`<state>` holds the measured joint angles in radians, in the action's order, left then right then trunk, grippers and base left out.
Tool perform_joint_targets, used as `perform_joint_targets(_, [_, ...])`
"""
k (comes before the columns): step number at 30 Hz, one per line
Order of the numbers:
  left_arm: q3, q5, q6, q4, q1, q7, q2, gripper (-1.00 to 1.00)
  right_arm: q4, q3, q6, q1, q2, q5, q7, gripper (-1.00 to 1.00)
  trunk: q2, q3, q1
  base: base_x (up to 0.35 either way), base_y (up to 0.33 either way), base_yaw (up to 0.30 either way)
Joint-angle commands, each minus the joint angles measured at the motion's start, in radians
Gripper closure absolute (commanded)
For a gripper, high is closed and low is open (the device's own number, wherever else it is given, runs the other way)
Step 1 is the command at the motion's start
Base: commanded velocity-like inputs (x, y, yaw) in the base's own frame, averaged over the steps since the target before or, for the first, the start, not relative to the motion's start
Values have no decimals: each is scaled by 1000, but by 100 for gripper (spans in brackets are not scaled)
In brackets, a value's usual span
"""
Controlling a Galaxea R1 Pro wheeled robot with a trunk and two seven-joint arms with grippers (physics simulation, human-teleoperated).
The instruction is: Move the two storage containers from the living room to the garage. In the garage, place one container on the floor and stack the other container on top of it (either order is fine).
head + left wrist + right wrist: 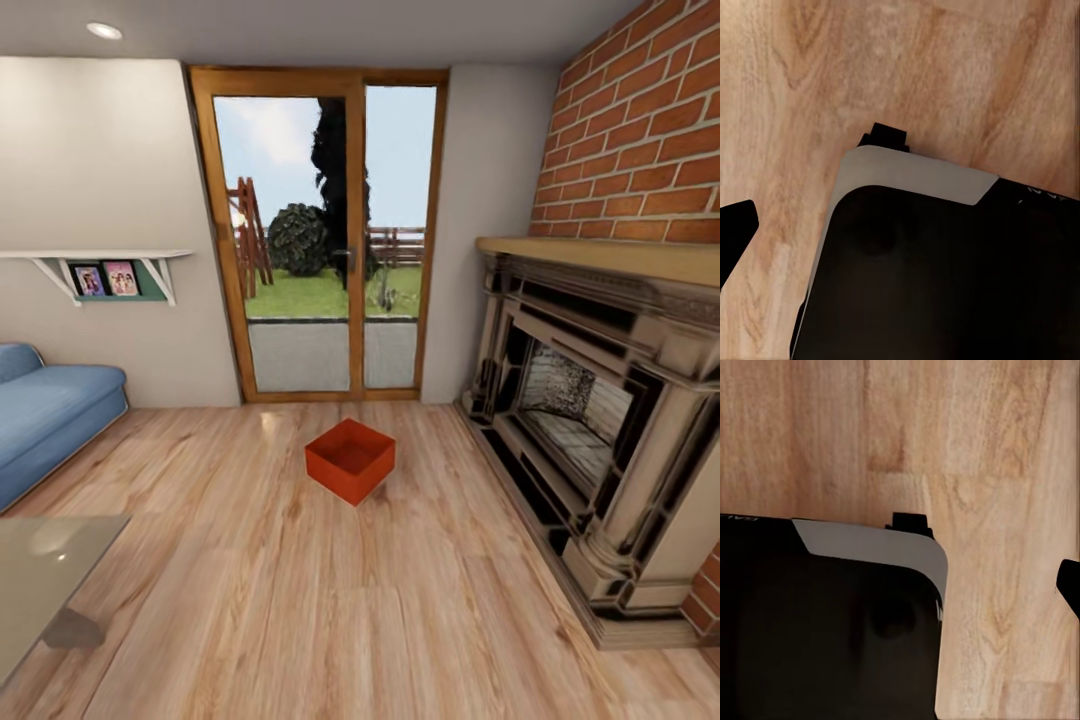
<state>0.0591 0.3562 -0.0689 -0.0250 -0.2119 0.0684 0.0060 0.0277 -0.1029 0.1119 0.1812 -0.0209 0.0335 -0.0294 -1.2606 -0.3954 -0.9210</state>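
Step in hand: approach to the first pickup in the living room. One storage container (349, 460) sits on the wood floor (250, 600) at frame centre, before the glass door (325, 240). Both claws are open. Next move, as judged: drive forward and bring both arms down to it.

Red-orange open storage container (350, 460), upright, turned cornerwise, on living room wood floor (300, 600), before glass door
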Motion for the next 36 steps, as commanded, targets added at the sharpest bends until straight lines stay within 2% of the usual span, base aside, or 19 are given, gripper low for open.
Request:
perform_joint_targets(1, [6,7,-6,-3,0,4,0,-100,3,-8,5,1,0,3,-3,-100,-1,-1,-1,325,0,1])
perform_joint_targets(20, [7,6,-6,-3,0,4,0,-100,3,-10,3,1,5,-1,-4,-100,-1,-1,-1,325,49,9])
perform_joint_targets(36, [7,6,-6,-3,0,4,0,-100,3,-15,3,1,4,-1,-4,-100,-1,-1,-1,325,100,246])
